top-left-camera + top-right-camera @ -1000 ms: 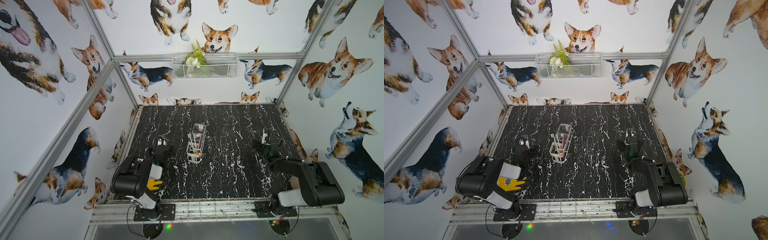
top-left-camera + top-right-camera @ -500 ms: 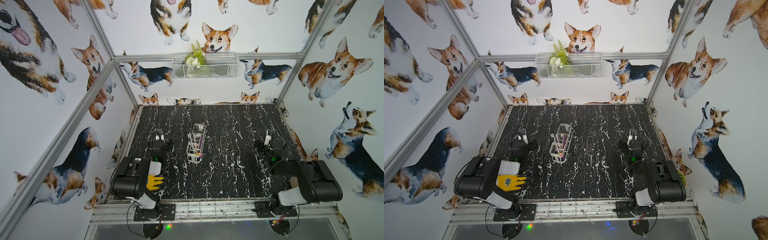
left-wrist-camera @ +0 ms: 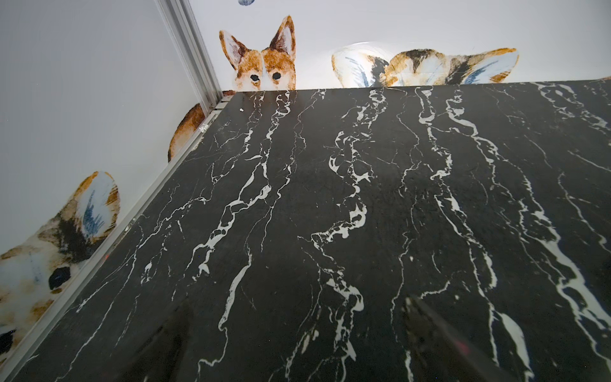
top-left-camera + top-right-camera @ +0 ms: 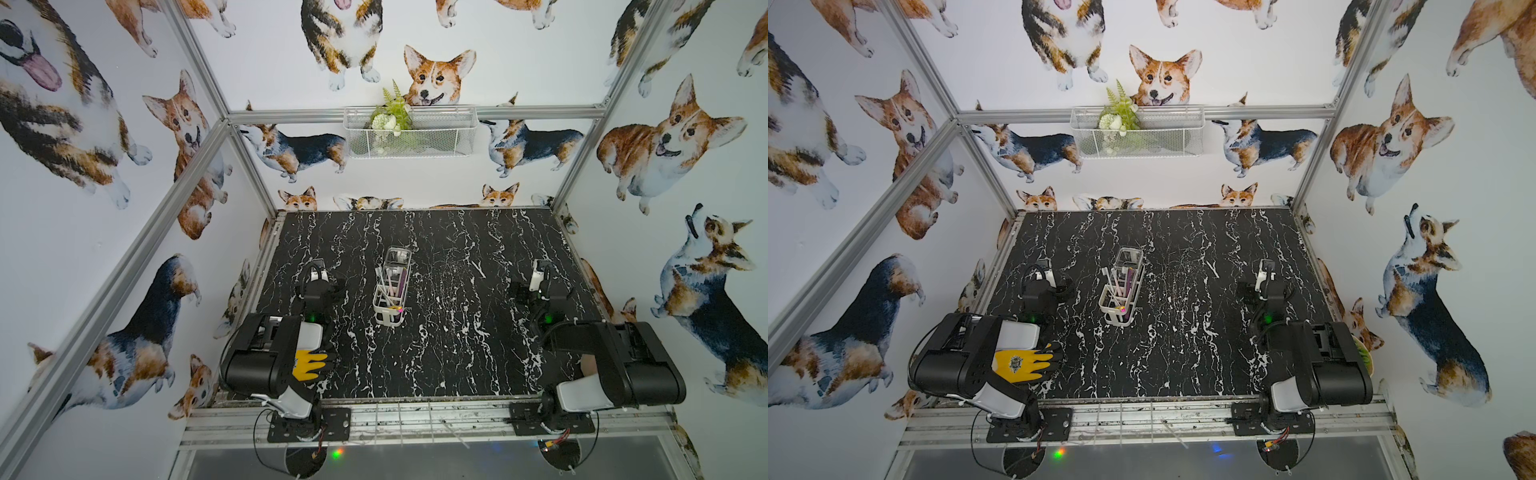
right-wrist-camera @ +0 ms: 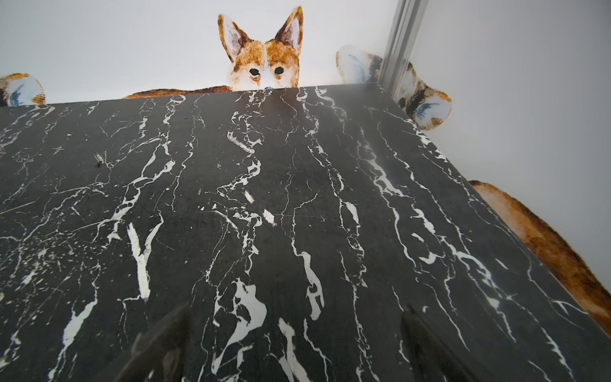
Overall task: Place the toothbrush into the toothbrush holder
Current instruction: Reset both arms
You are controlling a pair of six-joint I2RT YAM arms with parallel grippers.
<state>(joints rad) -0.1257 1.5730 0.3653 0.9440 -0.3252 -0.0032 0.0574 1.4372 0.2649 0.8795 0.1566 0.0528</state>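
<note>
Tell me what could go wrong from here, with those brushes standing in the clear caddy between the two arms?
1. The brushes lean loosely, with tips above the rim of the holder. A passing arm might catch one and tip the narrow holder.
2. A yellow glove lies at the base of the left arm. That arm might snag or drag it when it moves.

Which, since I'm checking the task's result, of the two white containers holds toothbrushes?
The clear-walled toothbrush holder on the marble table: toothbrushes lean in its compartments. The wire-mesh basket on the back rail holds greenery instead.
</note>
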